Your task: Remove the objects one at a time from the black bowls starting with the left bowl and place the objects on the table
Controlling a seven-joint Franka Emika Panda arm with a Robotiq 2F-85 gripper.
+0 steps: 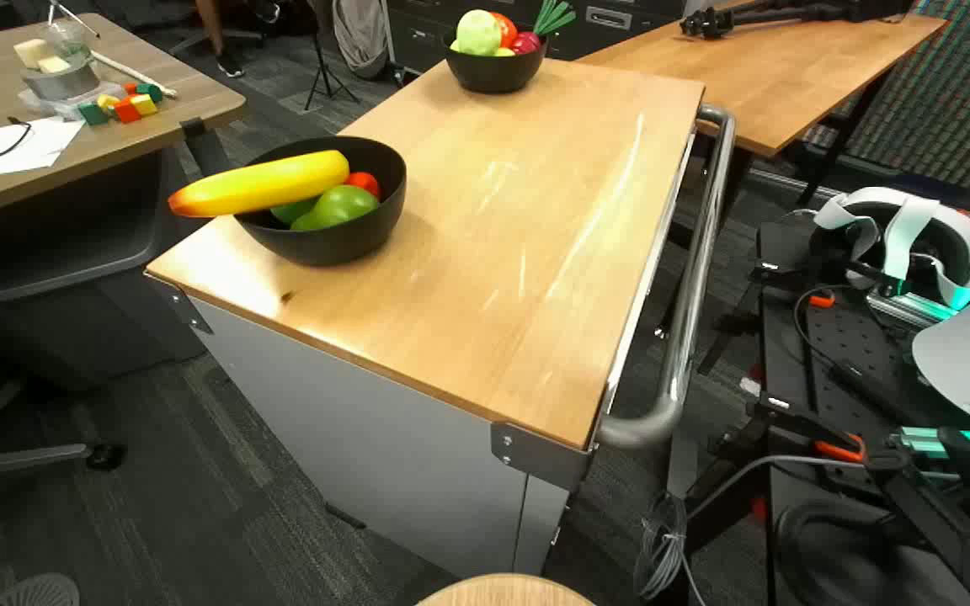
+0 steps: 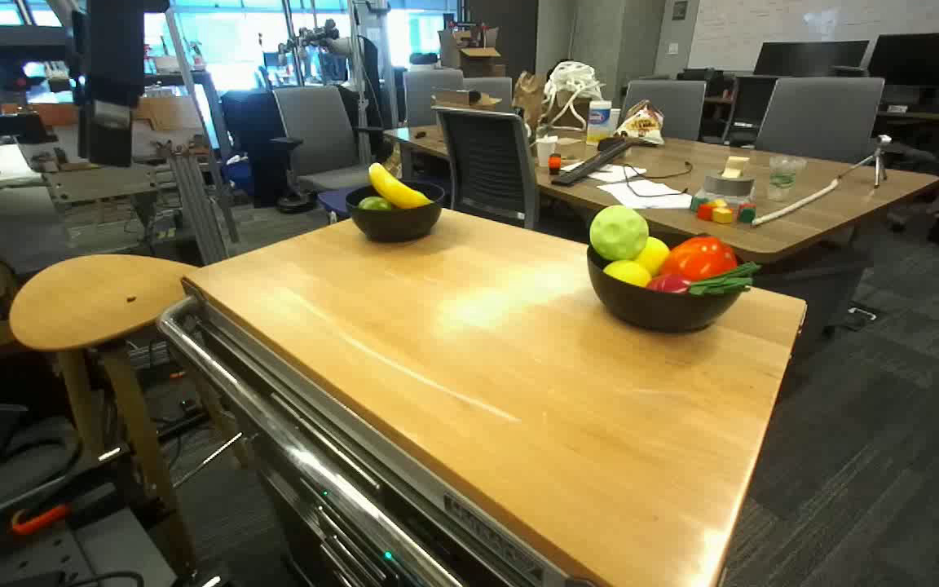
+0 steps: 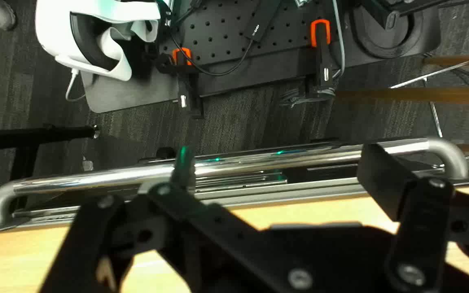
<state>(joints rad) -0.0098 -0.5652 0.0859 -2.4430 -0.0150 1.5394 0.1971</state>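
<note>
Standing at the far left of an exterior view, a brown desk (image 1: 209, 99) bears coloured blocks (image 1: 127, 109); to its right, in a black bowl (image 1: 342, 242) on the light-wood table (image 1: 485, 278), the yellow banana (image 1: 266, 183) lies beside green pieces (image 1: 340, 206), its tip reaching past the left rim, with a red piece (image 1: 365, 183) that shows in a single exterior view. Farther back and to the right, a matching black bowl (image 1: 495, 77) holds a pale green ball (image 1: 478, 34), a red tomato (image 1: 503, 29), a dark pink piece (image 1: 526, 42) and green stalks (image 1: 554, 17) poking out past the rim. Then come the table's metal rail (image 1: 698, 286) and a white headset (image 1: 908, 236). In an exterior view with a round stool (image 2: 103, 297) at the left, the banana bowl stands far back, one end of the fruit raised; to its right, the nearer bowl gives a full look at two yellow pieces (image 2: 627, 273), mere slivers elsewhere, and behind it the desk shows a canister (image 2: 598, 122). Both bowls appear upright and well apart, in the exterior views alone. The wrist view takes in the headset at upper left from above, then the jaws, standing wide apart, the rail crossing behind the gap and a perforated black board (image 3: 218, 24) beyond it.
</note>
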